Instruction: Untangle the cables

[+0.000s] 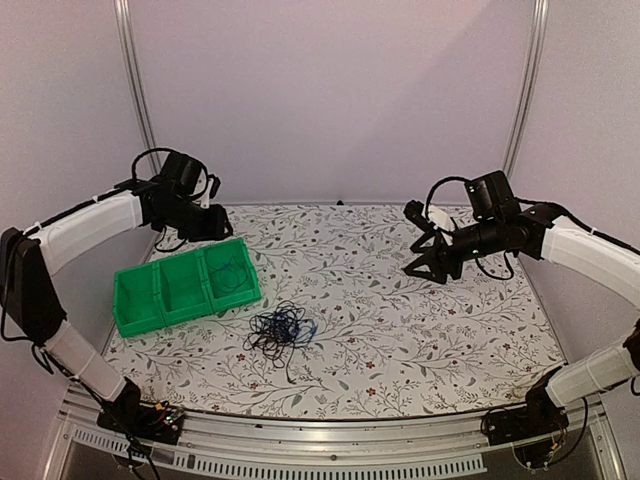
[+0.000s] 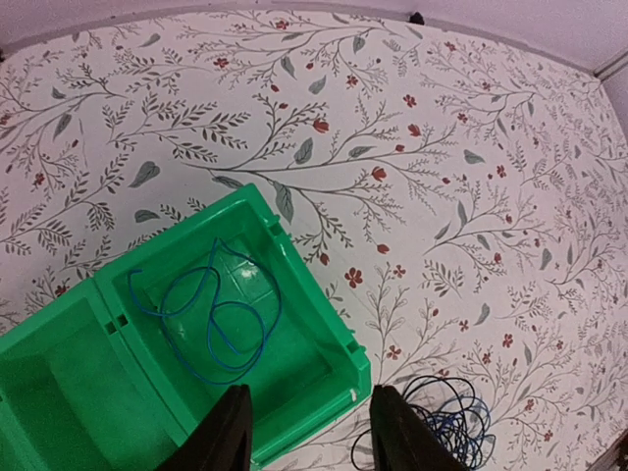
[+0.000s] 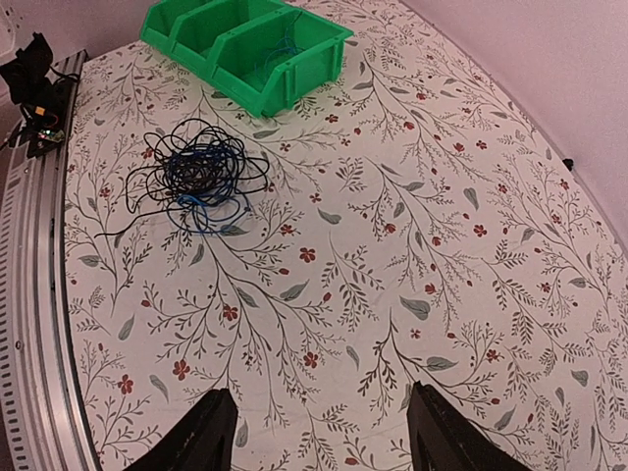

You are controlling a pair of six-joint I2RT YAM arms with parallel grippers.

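Note:
A loose tangle of thin black and blue cables (image 1: 280, 328) (image 3: 196, 172) lies on the floral table, just right of the green three-compartment bin (image 1: 180, 318). In the left wrist view the tangle (image 2: 446, 422) sits beside the bin's corner. One separate blue cable (image 2: 211, 324) (image 1: 230, 272) lies coiled in the bin's right compartment. My left gripper (image 1: 215, 222) (image 2: 312, 437) hovers over that compartment, open, with nothing between its fingers. My right gripper (image 1: 425, 262) (image 3: 319, 437) hangs open above bare table at the right, far from the tangle.
The bin's wall (image 2: 314, 285) (image 3: 294, 83) stands between the coiled blue cable and the tangle. An aluminium rail (image 1: 330, 440) (image 3: 39, 294) runs along the near table edge, with the left arm's base (image 3: 34, 88) on it. Pale walls close the back and sides.

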